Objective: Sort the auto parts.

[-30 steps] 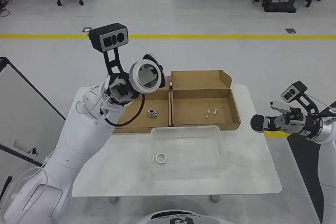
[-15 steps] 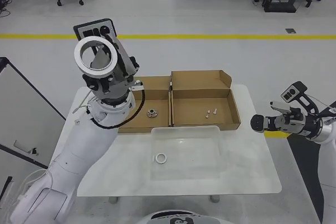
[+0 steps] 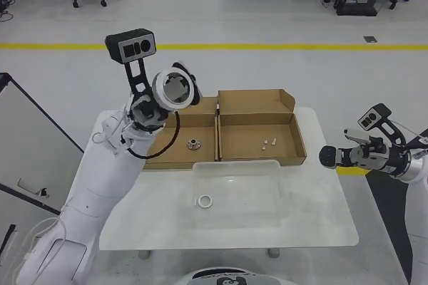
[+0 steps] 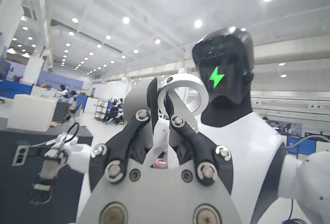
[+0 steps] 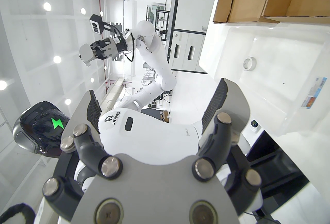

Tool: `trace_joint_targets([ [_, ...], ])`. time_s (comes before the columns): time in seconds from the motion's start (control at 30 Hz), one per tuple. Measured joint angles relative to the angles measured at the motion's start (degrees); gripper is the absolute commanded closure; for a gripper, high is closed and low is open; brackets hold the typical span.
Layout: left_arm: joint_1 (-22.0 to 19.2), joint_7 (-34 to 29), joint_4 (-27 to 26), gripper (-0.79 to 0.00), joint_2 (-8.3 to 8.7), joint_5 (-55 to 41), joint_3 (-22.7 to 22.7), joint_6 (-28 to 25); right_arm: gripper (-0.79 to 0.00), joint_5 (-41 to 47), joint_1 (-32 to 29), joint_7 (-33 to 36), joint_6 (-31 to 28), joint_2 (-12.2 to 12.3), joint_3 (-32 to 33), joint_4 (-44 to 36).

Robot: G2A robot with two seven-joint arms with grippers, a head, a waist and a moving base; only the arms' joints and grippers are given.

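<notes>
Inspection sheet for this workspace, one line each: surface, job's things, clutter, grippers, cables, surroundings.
Surface: white table; on it the left box, the right box, both cardboard, and a clear bin.
Job's things: large metal ring in the left gripper; flanged part in the left box; three small white parts in the right box; white ring in the clear bin.
Clutter: nothing seen.
Grippers: left gripper shut on the large metal ring, high above the table's far left; right gripper open, empty, beyond the table's right edge.
Cables: black cable looping at the left wrist.
Surroundings: yellow floor line; cabinet at the left.
</notes>
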Motion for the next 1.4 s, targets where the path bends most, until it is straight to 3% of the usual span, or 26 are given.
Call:
trace_joint_targets([
  [0.13, 0.6, 0.8, -0.4, 0.0, -0.16, 2.7, 0.0, 0.1, -0.785, 0.0, 0.0, 0.0, 0.0, 0.0, 0.0, 0.0],
  [0.57, 1.4, 0.9, -2.5, 0.0, -1.76, -14.4, 0.9, -1.0, -0.785, 0.0, 0.0, 0.0, 0.0, 0.0, 0.0, 0.0],
  [1.03, 1.4, 0.9, -2.5, 0.0, -1.78, -14.5, 0.8, -0.8, -0.785, 0.0, 0.0, 0.0, 0.0, 0.0, 0.0, 0.0],
  [1.23, 2.7, 3.2, -2.5, 0.0, -1.59, -7.4, -1.1, 3.9, -0.785, 0.0, 0.0, 0.0, 0.0, 0.0, 0.0, 0.0],
  [1.4, 3.7, 3.4, -2.3, 0.0, -1.02, 3.7, -2.4, 10.8, -0.785, 0.0, 0.0, 0.0, 0.0, 0.0, 0.0, 0.0],
])
